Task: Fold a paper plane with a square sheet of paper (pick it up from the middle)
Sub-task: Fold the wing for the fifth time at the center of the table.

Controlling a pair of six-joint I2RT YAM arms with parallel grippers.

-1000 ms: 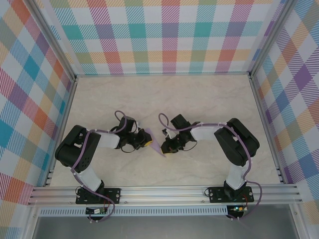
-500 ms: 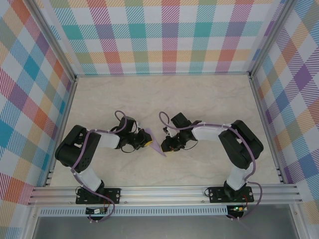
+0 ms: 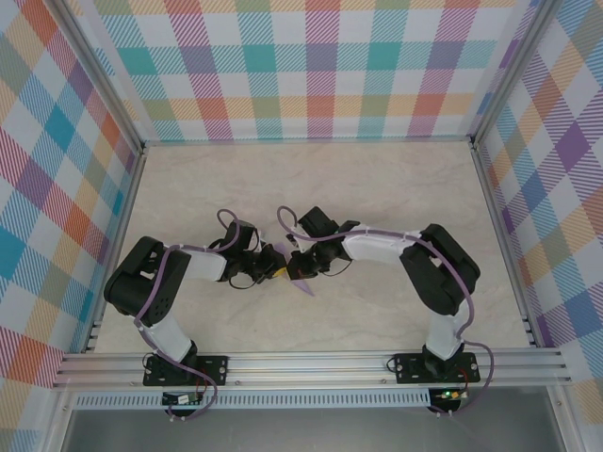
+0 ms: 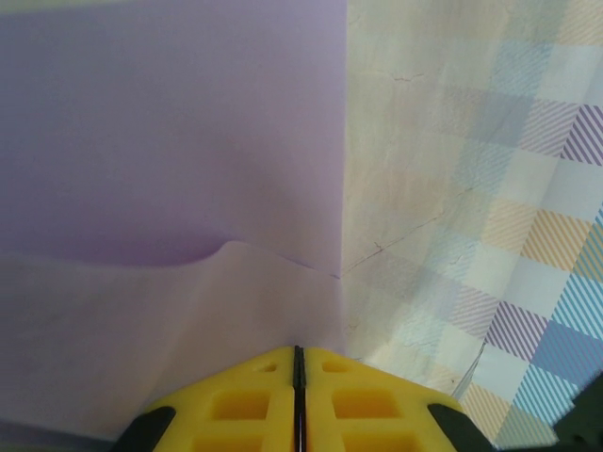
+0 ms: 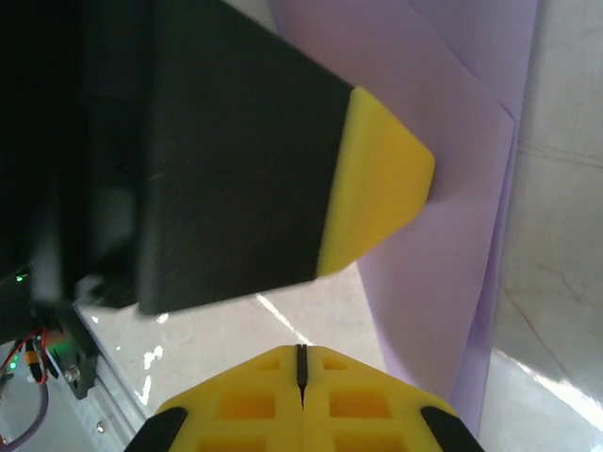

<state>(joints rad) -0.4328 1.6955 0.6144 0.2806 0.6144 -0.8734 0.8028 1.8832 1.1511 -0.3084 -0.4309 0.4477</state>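
Left hand (image 3: 280, 273) was shut, pads flat together, pinching the edge of the sheet (image 3: 302, 282). In the left wrist view the paper (image 4: 170, 141) ran up and left from the closed tips (image 4: 298, 377), with a loose flap lapped over the main panel.

Right hand (image 3: 300, 266) was also shut. In its own view the tips (image 5: 301, 377) met with nothing visible between them, and the sheet (image 5: 452, 169) passed just beside them on the right. Couldn't tell whether it touched the paper.

The sheet was partly folded and sat between the two hands over the middle of the table (image 3: 377, 188), nearer the arm bases than the far wall. Its long axis ran roughly far to near, with a pointed corner aimed at the near edge, slightly right.

Key relation: the hands were almost nose to nose, and the left fingertip (image 5: 377, 179) lay against the paper directly ahead of the right hand. My read is that the left hand anchors while the right, just beside the free panel, works the crease. There's little clearance between the fingers.
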